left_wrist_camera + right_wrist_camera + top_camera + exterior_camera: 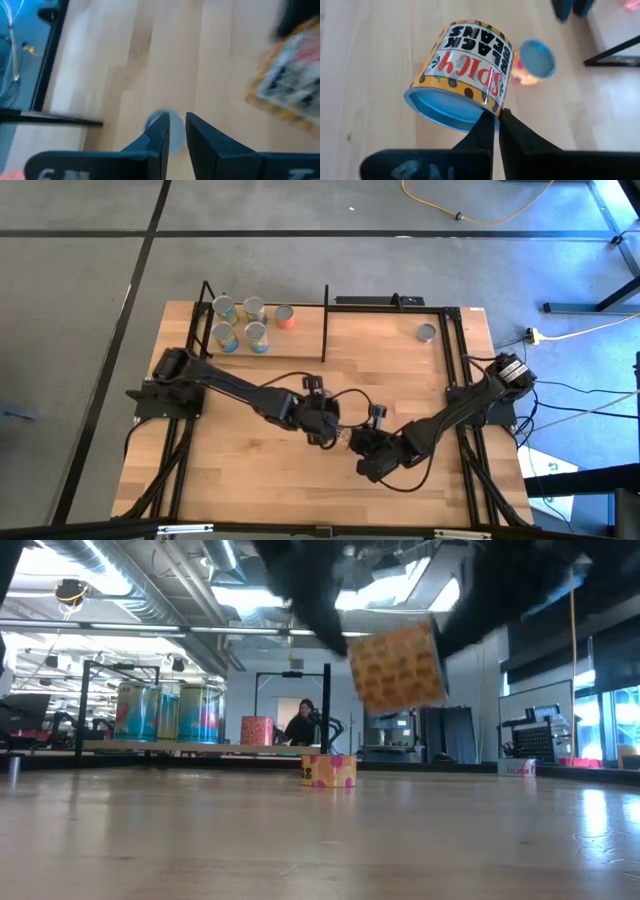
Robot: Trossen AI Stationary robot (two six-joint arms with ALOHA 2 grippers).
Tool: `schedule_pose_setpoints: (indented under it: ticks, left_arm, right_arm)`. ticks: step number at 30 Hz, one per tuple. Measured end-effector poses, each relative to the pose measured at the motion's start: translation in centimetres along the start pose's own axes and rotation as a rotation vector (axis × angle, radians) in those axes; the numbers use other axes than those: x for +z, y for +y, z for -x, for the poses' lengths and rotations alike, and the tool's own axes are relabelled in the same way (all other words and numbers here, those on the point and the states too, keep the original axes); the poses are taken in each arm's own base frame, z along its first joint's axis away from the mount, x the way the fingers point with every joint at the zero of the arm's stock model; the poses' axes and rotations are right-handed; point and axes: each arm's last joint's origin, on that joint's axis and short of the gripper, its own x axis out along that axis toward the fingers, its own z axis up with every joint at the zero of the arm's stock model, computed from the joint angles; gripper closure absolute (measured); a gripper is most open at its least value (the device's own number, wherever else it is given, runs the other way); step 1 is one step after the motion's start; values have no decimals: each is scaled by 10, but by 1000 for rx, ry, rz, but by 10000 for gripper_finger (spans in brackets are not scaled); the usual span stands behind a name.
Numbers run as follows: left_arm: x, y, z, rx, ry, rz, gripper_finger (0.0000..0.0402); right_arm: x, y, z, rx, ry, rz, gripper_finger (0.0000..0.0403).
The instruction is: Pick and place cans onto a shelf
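Observation:
My right gripper (496,112) (360,444) is at the table's middle, shut on a tan can labelled "Spicy Black Beans" (465,70), which hangs tilted above the table in the low view (398,665). My left gripper (176,125) (324,424) is close beside it, empty, with a narrow gap between its fingers. A yellow-pink can (328,770) (532,62) stands on the table below the left gripper. The shelf (300,345) at the far left holds several cans (240,322) standing upright. My right gripper pinches the tan can at the rim of its blue end (475,118) between its two fingertips. The can is lifted clear of the table and tilted, with its blue end turned toward the wrist camera.
One more can (427,332) stands alone at the table's far right. Black rods (325,320) frame the shelf. Bare wooden tabletop (250,470) lies toward the near edge. A person (302,723) is in the room far behind the table.

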Motion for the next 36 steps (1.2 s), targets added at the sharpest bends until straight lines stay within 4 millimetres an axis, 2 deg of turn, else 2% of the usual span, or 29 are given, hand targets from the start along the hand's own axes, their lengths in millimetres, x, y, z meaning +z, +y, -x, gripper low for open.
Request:
schedule_pose_setpoints:
  ticks: [5, 11, 15, 21, 25, 28, 36]
  left_arm:
    - [3, 12, 43, -6, -62, 33, 347]
    - [-8, 25, 86, 1, -58, 110, 347]
    - [-17, 25, 109, 1, -60, 128, 347]
    - [-25, 26, 131, 4, -69, 143, 347]
    - [-31, 30, 147, -4, -86, 179, 347]
    - [-35, 34, 155, -11, -86, 201, 347]
    - [-39, 54, 171, -4, -118, 279, 347]
  right_arm:
    - [27, -14, 19, -11, -11, -7, 392]
    - [62, -33, 37, 32, -32, -88, 392]
    - [87, -50, 45, 66, -66, -136, 392]
    - [116, -83, 48, 122, -95, -202, 392]
    - [123, -104, 42, 176, -53, -209, 392]
    - [121, -116, 37, 232, 31, -197, 392]
    - [97, -145, 36, 285, 378, -158, 392]
